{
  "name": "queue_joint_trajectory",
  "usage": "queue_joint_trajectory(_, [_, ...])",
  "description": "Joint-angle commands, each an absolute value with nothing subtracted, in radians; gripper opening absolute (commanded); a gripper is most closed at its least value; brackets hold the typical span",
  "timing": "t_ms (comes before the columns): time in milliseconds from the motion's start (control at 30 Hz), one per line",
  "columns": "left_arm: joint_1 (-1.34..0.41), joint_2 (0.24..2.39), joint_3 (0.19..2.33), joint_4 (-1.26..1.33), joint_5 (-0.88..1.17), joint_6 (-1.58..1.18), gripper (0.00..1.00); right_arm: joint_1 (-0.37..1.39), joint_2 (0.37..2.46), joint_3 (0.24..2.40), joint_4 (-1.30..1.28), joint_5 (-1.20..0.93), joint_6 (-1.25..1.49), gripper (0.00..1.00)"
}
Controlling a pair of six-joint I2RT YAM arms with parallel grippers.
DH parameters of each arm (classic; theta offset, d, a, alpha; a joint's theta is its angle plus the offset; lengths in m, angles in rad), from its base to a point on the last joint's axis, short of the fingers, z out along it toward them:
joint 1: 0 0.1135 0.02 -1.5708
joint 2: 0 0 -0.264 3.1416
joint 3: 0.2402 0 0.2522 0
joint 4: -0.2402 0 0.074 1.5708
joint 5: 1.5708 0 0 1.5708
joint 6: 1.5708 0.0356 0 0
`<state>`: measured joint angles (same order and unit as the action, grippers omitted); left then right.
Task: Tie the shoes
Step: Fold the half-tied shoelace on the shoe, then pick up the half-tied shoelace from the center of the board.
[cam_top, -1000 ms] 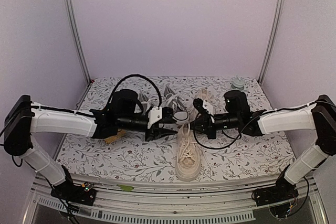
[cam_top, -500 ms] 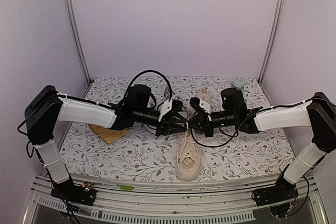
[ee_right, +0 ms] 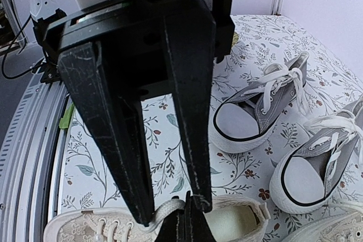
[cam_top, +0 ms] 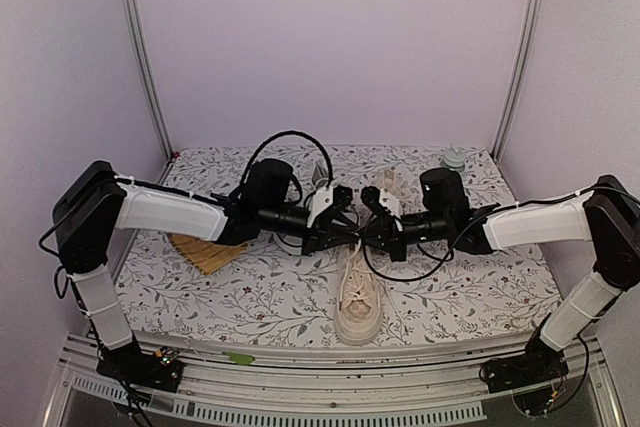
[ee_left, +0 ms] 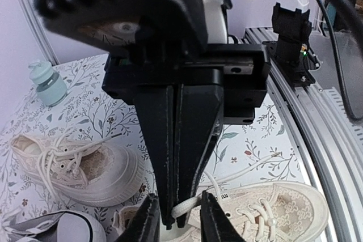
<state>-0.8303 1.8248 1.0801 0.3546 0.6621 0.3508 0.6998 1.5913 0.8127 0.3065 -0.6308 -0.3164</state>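
Top external: both arms meeting over near cream shoe [cam_top: 358, 299] mid-table, blocking grey pair [ee_right: 260, 116]. Left gripper [ee_left: 182, 215] pressed together, pinching lace [ee_left: 227, 183]; right gripper [ee_right: 170, 205] standing shut. Woven mat [cam_top: 203, 253], green bottle [ee_left: 48, 83] standing aside.

From above, the arms cover most of the grey sneakers, so we can't make them out there. In the left wrist view one grey sneaker [ee_left: 54, 226] is cut off at the bottom edge. In the right wrist view the cream sneaker [ee_right: 170, 222] runs off the bottom, and another's edge [ee_right: 334, 225] barely shows in the corner.
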Motion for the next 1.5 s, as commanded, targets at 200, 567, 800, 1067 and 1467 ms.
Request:
queue_joint_trajectory(200, [-0.825,1.826,1.086,0.339,0.672,0.365,0.00,0.698,1.598,0.851,0.295,-0.627,-0.329,0.01])
queue_joint_trajectory(567, [-0.825,1.781,1.018,0.377,0.616,0.427,0.00,0.697,1.499,0.843,0.074,-0.419,-0.277,0.28])
queue_joint_trajectory(800, [-0.826,1.782,1.013,0.375,0.589,0.463,0.00,0.704,1.377,0.810,-0.261,-0.232,0.059,0.45])
queue_joint_trajectory(1067, [-0.828,1.773,1.008,0.377,0.555,0.490,0.00,0.906,1.447,0.808,-0.576,0.016,0.429,0.53])
queue_joint_trajectory(1467, [-0.831,1.761,0.996,0.382,0.542,0.498,0.00,0.996,1.715,0.860,-0.662,0.047,0.488,0.27])
